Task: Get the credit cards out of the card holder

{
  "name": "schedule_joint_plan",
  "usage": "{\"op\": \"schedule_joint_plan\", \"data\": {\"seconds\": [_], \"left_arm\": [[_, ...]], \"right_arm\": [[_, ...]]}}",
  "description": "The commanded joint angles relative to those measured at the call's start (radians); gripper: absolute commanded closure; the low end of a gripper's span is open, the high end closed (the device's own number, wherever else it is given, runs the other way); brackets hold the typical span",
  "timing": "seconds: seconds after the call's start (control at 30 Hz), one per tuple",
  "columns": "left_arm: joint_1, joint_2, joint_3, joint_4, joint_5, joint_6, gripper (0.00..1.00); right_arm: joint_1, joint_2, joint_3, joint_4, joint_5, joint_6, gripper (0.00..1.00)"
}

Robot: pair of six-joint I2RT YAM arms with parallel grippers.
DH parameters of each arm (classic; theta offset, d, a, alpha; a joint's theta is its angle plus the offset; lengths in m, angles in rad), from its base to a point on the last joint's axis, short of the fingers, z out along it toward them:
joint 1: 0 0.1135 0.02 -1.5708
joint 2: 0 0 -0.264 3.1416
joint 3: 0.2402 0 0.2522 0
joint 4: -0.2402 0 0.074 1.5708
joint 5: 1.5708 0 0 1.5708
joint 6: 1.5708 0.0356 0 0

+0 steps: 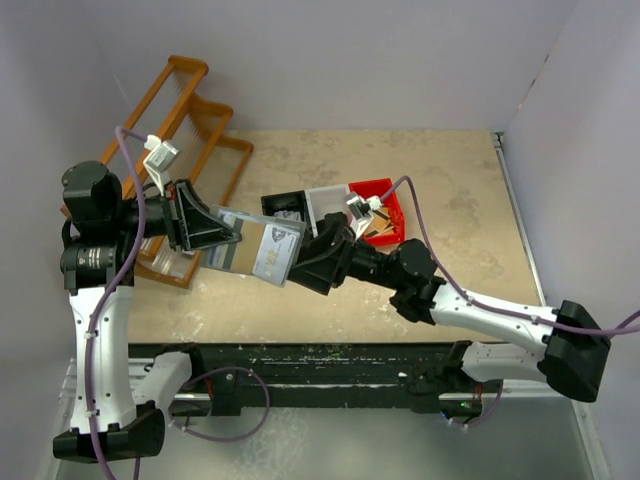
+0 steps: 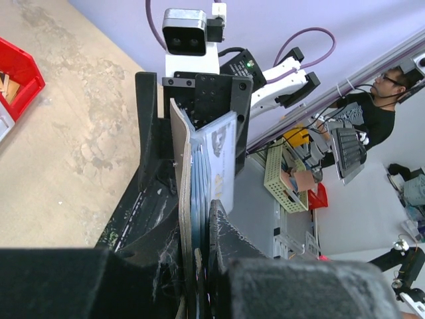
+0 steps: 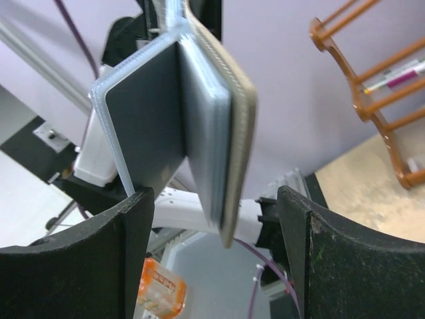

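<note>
The card holder point(image 1: 258, 248) hangs above the table between the two arms, its tan face and a pale printed panel turned up. My left gripper point(image 1: 226, 238) is shut on its left end. In the left wrist view the holder point(image 2: 179, 193) stands edge-on, clamped between the fingers point(image 2: 229, 246), and the bluish edges of the credit cards point(image 2: 199, 179) show as a stack inside. My right gripper point(image 3: 216, 222) is open and straddles the holder's free end point(image 3: 229, 133) without touching it. A dark flap point(image 3: 143, 126) swings out to the left of the card stack point(image 3: 206, 133).
A red bin point(image 1: 390, 195) with tan pieces stands behind the right gripper, with a white bin point(image 1: 325, 198) and a black bin point(image 1: 283, 204) to its left. An orange wooden rack point(image 1: 195, 110) leans at the back left. Walls close in the back and right.
</note>
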Motion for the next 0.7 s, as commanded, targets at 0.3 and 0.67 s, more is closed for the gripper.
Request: {"op": "schedule_joint_plan", "data": {"seconds": [0.3,0.67], "left_arm": [[-0.002,-0.021,0.008,0.06,-0.015,-0.041,0.98],[-0.002,-0.026,0.007,0.1,-0.029,-0.093,0.98]], "right_arm": [[0.032,0.023,-0.054,0.325,0.035,0.096,0.26],[0.04,-0.062,-0.084,0.315,0.082,0.082,0.23]]}}
